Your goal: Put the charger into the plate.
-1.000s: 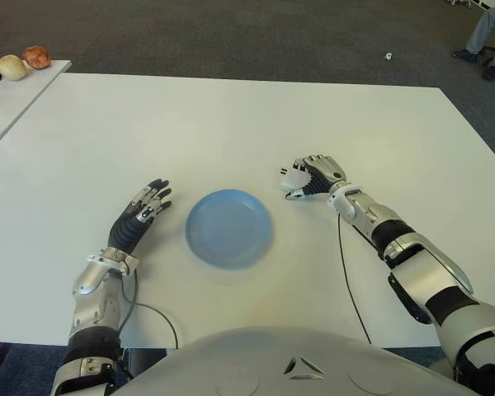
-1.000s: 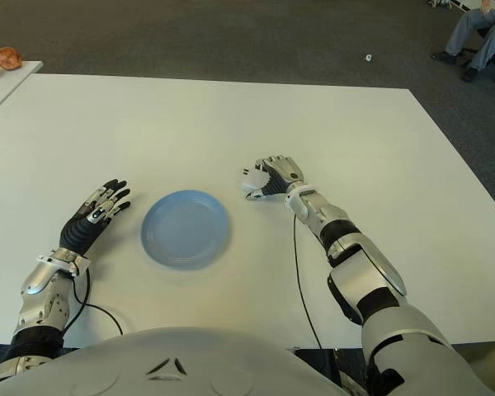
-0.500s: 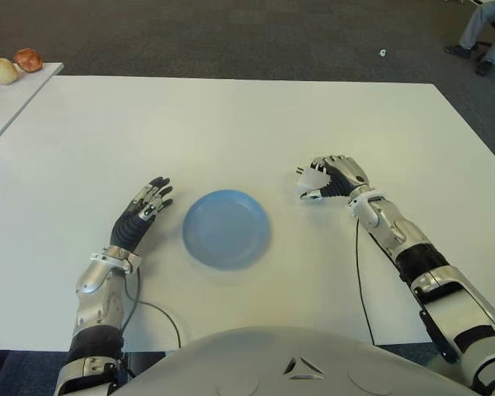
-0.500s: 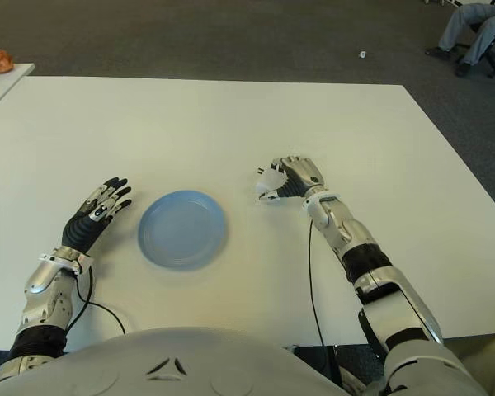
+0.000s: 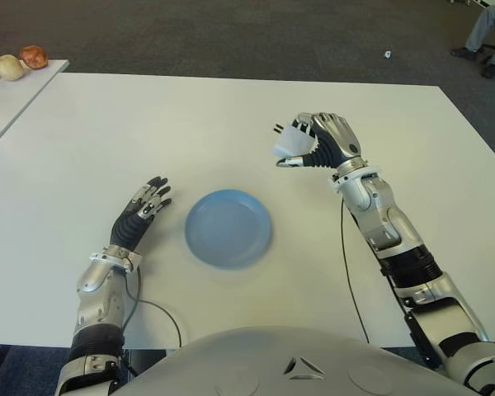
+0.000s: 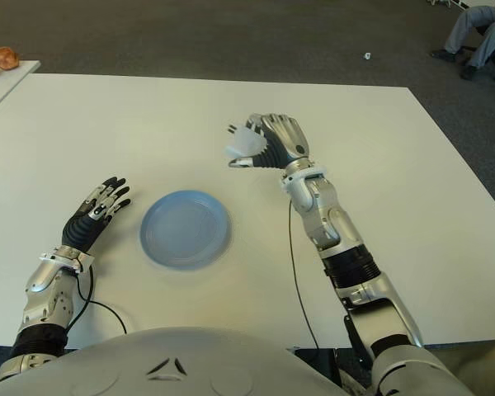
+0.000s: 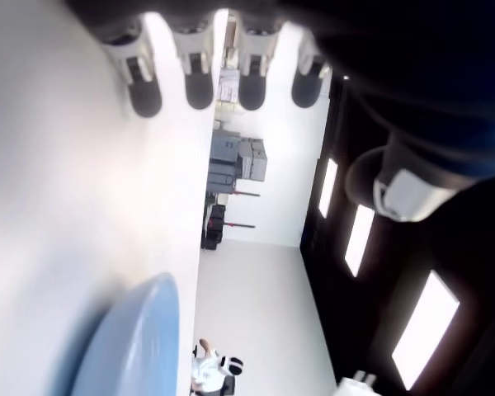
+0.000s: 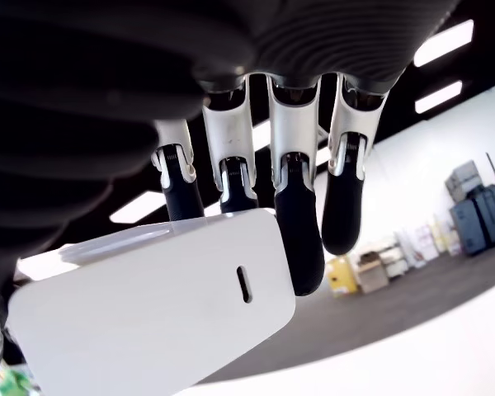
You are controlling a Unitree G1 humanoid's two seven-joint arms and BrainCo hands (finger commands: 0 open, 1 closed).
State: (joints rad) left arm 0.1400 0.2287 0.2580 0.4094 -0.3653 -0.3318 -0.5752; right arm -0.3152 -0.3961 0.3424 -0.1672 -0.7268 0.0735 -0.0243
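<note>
The right hand [image 5: 322, 142] is up in the air, in the upper middle of the frame, a bit to the right. Its fingers [image 8: 299, 223] are curled around the charger [image 5: 290, 143], a small white block. Two little metal prongs poke out of the block toward the left. In the right wrist view you can see the dark fingertips pressing on the flat white side of the charger [image 8: 161, 309], which has a tiny slot in it. So the charger is in the right hand, lifted off the table [image 5: 231, 115], up and to the right of the plate, not over it.

The plate [image 5: 228, 228] is round and light blue. It sits flat on the big white table, near the middle of the frame. Nothing is on it.

The left hand [image 5: 140, 216] shows in the lower left part of the frame, just to the left of the plate. Its dark fingers [image 7: 144, 91] are stretched out straight and hold nothing. In the left wrist view the blue edge of the plate [image 7: 136, 346] shows close by.

In the upper left corner there is another white table [image 5: 16, 91] with a few small round things [image 5: 16, 64] on it, one dark, one pale and one reddish brown. In the upper right corner a person's legs [image 5: 488, 29] show over the dark carpet [image 5: 231, 33].
</note>
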